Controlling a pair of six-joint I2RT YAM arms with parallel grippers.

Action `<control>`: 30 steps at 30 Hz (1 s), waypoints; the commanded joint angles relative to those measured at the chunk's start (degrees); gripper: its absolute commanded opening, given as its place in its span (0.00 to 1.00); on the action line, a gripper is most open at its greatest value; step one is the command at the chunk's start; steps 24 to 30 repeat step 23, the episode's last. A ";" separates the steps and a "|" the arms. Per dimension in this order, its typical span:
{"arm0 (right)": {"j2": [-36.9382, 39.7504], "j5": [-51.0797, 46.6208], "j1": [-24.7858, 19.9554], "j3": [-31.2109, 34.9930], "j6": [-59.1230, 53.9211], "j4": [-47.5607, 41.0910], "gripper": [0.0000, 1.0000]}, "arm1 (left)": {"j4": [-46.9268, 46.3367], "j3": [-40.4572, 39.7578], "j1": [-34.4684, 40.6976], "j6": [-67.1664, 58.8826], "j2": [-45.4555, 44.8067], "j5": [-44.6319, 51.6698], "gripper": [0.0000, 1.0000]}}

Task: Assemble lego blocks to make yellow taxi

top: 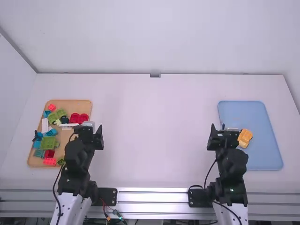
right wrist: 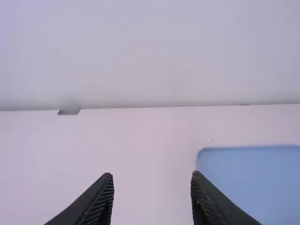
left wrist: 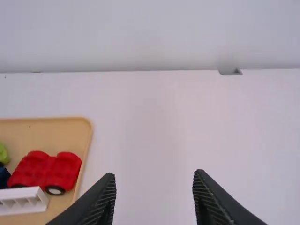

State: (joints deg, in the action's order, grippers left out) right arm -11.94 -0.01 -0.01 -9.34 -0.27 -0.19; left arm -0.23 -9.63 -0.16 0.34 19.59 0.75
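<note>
In the high view, the left arm was tucked in close to its base, and its left gripper (top: 89,130) was by the right side of a tan tray (top: 70,104), pointing away from the camera; the tray held lots of blocks – a red piece (top: 78,118), a green block (top: 48,142), a pink block (top: 50,161) and more; the right arm was tucked in the same way, and its right gripper (top: 225,132) was by the left side of a blue tray (top: 262,157); the yellow piece (top: 244,138) was on that blue tray, near its left side, and looked right beside the right gripper.

In the left wrist view, the left gripper (left wrist: 153,173) had its two fingers partly open, with nothing in between; the red piece had wheels under it and sat on the tan tray, just beside a white block (left wrist: 23,200).

In the right wrist view, the right gripper (right wrist: 151,173) was partly open too – it held nothing; a corner of the blue tray lay out past its fingers.
</note>
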 commanded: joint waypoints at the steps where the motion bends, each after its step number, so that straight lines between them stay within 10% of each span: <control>1: 3.19 0.01 0.01 3.10 0.27 0.19 0.37 | 0.23 3.07 0.16 -0.34 -3.20 -0.75 0.38; 30: 11.94 0.01 0.01 9.34 0.27 0.19 0.04 | 0.23 9.63 0.16 -0.34 -19.59 -0.75 0.04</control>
